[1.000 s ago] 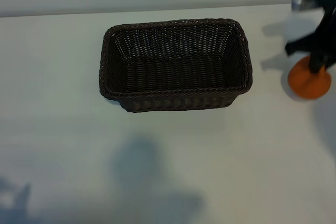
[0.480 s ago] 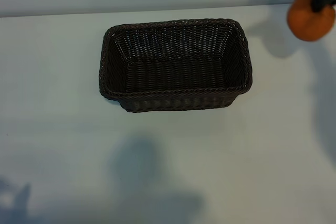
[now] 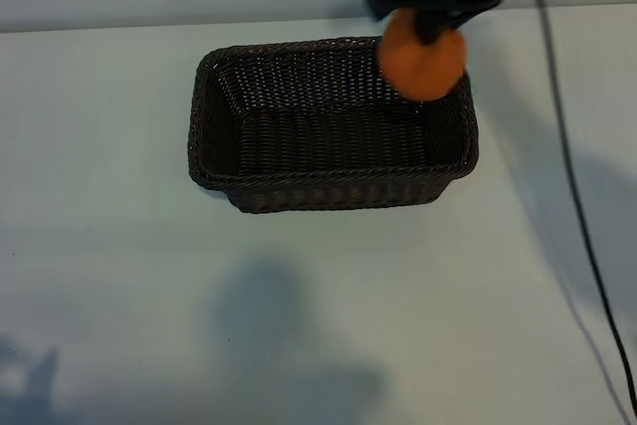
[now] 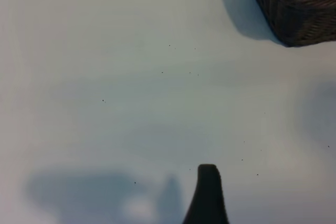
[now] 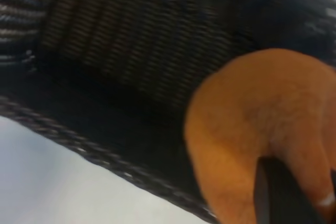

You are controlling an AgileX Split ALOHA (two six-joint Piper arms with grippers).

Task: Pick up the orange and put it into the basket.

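The round, dimpled orange [image 3: 423, 56] hangs above the far right corner of the empty, upright, dark brown woven wicker basket [image 3: 333, 191].

One orange [image 3: 422, 57] is showing at upper right, one basket [image 3: 333, 188] is sitting mid-frame (nothing inside it), and one cable [image 3: 577, 206] is trailing down the right.

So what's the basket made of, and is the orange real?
The basket looks like dark brown woven wicker, or plastic made to look like it: thin strands cross in rows and the rim is braided. The orange has matte, slightly bumpy skin like real fruit, but the pictures can't rule out a fake one.
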